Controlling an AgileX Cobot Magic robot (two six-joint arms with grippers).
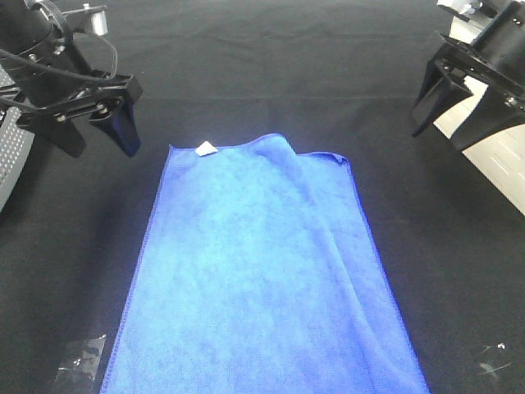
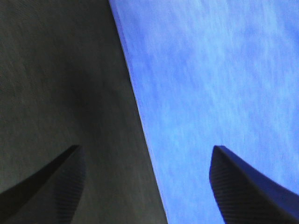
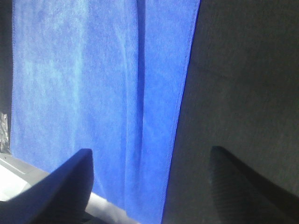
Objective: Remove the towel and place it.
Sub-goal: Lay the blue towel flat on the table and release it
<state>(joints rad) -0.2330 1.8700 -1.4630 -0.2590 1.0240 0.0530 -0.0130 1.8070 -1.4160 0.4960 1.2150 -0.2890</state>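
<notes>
We see the towel (image 1: 262,279) lying spread out on the worktop (image 1: 271,74), which is covered in black cloth. It lies between our two grippers and reaches from them down to the near edge of the high view. Nothing holds it.

Our left gripper (image 1: 102,150) hangs with its fingers apart and nothing between them, just outside the towel's far left corner. The small white tag (image 1: 205,148) sits on that corner, a little to the right of this gripper's inner finger. In the left wrist view the towel's stitched left edge runs up between the two fingers: one finger (image 2: 51,182) shows against the black cloth and the other (image 2: 243,186) against the blue.

Our right gripper (image 1: 436,139) is also spread, empty, and touches nothing. It stands well apart from the towel's far right corner, out to the right of it. In the right wrist view the towel's right edge passes between its fingers, with one finger (image 3: 70,186) against the blue and the other (image 3: 243,182) against the black cloth.

The towel is not quite flat. A raised fold starts at its far edge, roughly midway between the grippers, and runs down along the half nearer the right gripper. The half nearer the left gripper lies smooth. A shiny scrap of tape (image 1: 82,361) is stuck to the cloth near the towel's near left corner, well apart from both grippers
</notes>
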